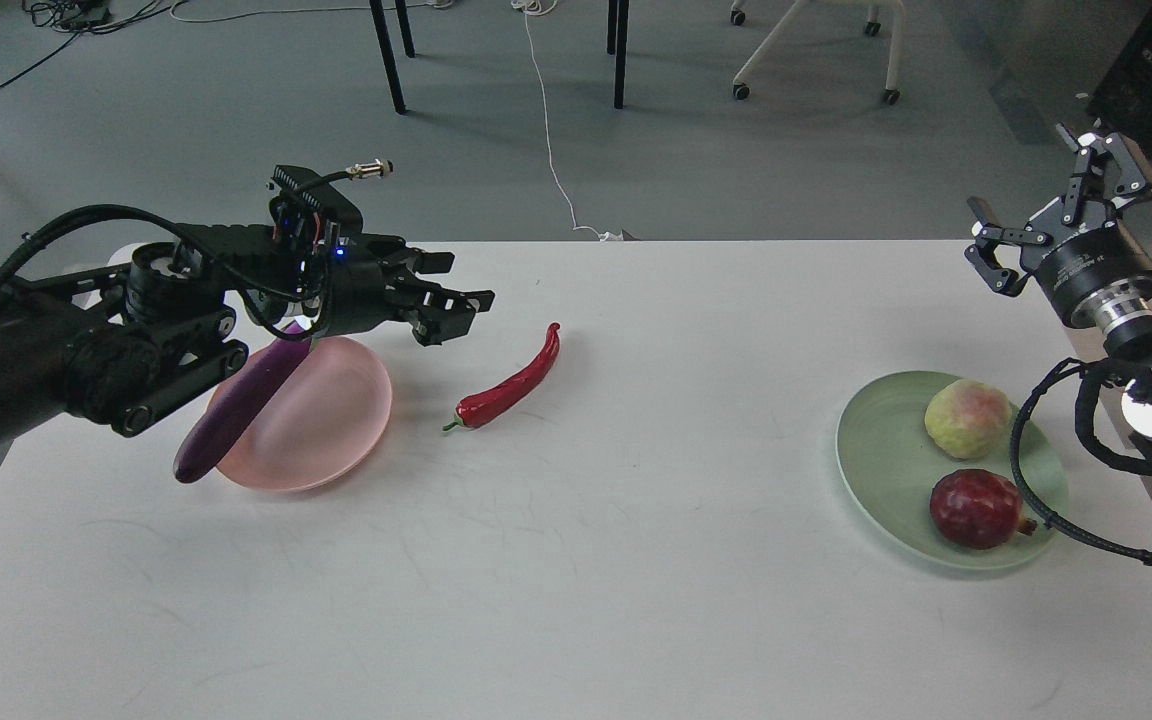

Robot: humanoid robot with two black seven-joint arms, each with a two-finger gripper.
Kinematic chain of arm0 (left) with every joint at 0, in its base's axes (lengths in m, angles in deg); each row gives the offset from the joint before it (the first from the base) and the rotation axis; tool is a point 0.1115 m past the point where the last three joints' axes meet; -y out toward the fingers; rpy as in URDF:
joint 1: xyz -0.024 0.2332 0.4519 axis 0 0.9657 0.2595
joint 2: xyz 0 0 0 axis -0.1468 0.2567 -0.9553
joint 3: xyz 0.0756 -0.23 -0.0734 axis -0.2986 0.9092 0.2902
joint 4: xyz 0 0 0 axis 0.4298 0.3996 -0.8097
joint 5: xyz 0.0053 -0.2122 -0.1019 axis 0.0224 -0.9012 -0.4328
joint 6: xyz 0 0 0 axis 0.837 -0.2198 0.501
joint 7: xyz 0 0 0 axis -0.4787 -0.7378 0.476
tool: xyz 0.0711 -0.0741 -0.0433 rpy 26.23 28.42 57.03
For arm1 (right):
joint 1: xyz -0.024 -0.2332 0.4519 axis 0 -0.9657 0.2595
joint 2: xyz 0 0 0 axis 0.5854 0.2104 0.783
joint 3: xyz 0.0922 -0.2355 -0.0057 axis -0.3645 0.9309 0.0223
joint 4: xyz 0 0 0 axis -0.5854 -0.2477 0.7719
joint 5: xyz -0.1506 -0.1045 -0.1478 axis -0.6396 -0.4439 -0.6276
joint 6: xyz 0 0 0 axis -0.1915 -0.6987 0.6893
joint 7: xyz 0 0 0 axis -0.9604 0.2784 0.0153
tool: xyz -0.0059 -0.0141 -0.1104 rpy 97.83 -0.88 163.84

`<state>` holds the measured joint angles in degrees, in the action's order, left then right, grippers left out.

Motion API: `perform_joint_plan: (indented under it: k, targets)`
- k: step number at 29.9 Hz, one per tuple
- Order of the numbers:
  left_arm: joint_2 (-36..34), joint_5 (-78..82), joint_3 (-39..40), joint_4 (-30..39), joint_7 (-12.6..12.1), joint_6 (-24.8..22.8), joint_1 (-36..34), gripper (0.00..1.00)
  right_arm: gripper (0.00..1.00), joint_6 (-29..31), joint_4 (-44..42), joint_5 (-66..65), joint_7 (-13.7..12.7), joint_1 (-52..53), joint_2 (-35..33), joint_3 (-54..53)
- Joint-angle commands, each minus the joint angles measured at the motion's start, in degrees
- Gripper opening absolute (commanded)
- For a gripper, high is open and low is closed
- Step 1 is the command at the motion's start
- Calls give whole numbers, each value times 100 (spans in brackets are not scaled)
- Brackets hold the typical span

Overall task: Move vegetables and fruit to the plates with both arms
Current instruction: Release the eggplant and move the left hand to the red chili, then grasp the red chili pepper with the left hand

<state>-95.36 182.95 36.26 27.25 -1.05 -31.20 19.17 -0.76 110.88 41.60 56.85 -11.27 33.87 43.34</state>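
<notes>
Both grippers hold nothing: the left gripper (451, 290) hangs above the white table (576, 560) with its two black fingers spread apart, between the pink plate (336, 420) and the red chili pepper (513, 383), and the right gripper (1061, 225) is raised past the table's far right corner, its fingers also wide apart and pointing up and away. Nearest on the right side, the dark red pomegranate (976, 508) sits in the near part of the pale green plate (881, 465), and the yellow-green fruit with a pink blush (966, 418) sits just behind it on the same plate, the two fruits close together but whether they touch cannot be told. A black cable of the right arm (1151, 400) loops over the plate's right edge. On the left, the purple eggplant (236, 420) lies aslant across the left rim of the pink plate, its dark rounded end sticking out over the table toward the near side and its upper end hidden under the left arm (136, 340), which crosses above the plate. The chili pepper lies on the bare table just right of the pink plate, apart from it, with its green stem toward the near side and its pointed tip toward the far side. Beyond the table's far edge, on the grey floor, stand dark table legs (388, 55), a white cable (551, 140) and a wheeled chair base (816, 50).
</notes>
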Motion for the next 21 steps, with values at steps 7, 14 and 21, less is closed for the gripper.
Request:
perform_joint_plan:
  k: [7,14,21]
  targets:
    - [764,9,-750,-111,1,71,191,66,99,0,0,0,0,17,-73,-59]
    - [957,0,-803,-533,-250,212,350,61,99,0,9,-9,0,34,-29,-68]
    - [993,0,-812,-708,-259,220,446,55,99,0,9,-9,0,34,-11,-59]
